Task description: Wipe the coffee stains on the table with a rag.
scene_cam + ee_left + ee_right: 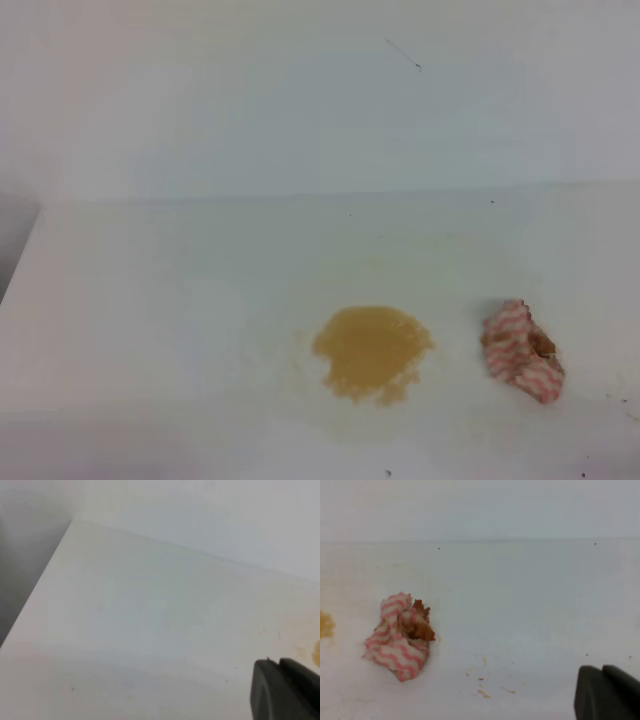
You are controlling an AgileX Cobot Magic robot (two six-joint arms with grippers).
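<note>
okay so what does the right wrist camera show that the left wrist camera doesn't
Only the right wrist view shows the rag, bunched, striped pink and white with a brown smudge, lying loose, plus small brown specks near it and the right gripper, shut on nothing. Only the left wrist view shows the table's left edge and the left gripper. Both show the white table and a sliver of the coffee stain.

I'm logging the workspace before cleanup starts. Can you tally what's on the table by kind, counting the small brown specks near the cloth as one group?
Coffee blotch: 1
Striped rag: 1
Group of small brown specks: 1
Total: 3, all lying on the white table.
</note>
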